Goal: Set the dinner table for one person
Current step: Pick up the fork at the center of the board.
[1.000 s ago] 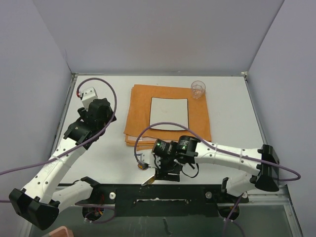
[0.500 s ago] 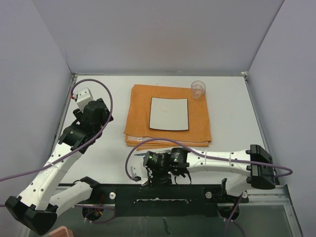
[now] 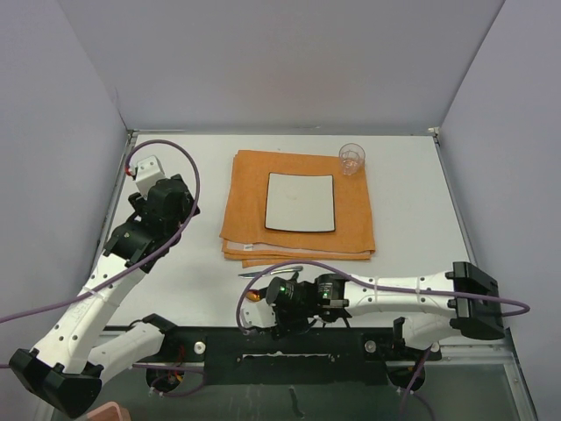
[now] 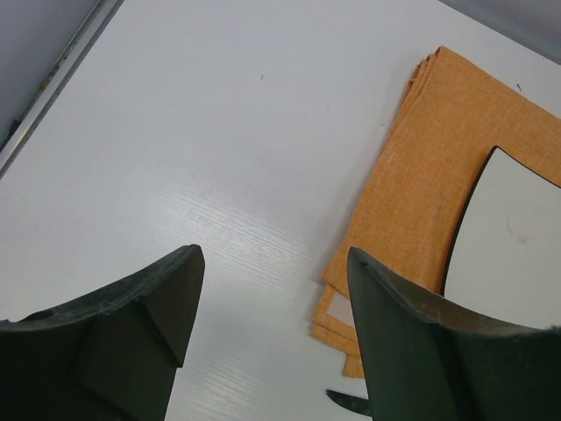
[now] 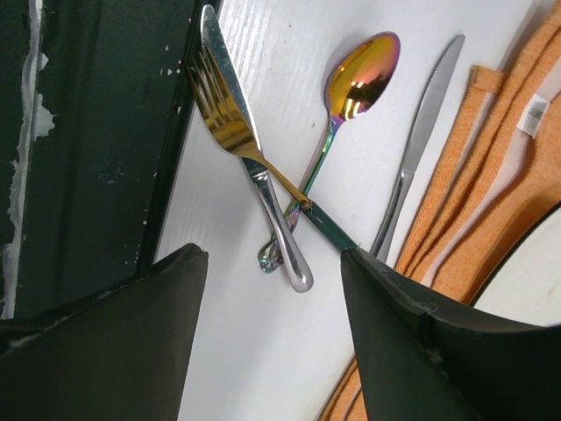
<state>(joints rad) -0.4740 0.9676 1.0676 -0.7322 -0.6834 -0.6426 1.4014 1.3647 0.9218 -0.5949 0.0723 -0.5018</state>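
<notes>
Table: the dinner table (image 3: 412, 228) is the big white top under everything, and one place is laid out in the middle of it

Cloth: an orange cloth (image 3: 250, 197) lies folded flat in the middle of the table, like a mat for the plate

Plate: a square white plate (image 3: 301, 202) sits on the cloth, so the spot for food is ready

Glass: a small clear glass (image 3: 351, 158) stands upright at the far right corner of the cloth, just past the plate, where a drink goes

Cutlery: a gold fork (image 5: 219, 114) and a shiny spoon (image 5: 361, 74) lie on the bare table near the front edge; the fork lies across the spoon's handle and across another silver piece (image 5: 285, 246), maybe a second knife; a knife (image 5: 427, 114) lies on its own, just beside the cloth; I think these are not in their places yet

Right gripper: the right gripper (image 5: 273, 263) is open and holds nothing; it hangs right over the crossed pieces, I think so it can pick one up

Left gripper: the left gripper (image 4: 273, 263) is open and empty too; it hangs over bare table to the left of the cloth, well away from the pile, I think to keep out of the way

Watch out: the pieces cross each other, so lifting one may drag another along
</notes>
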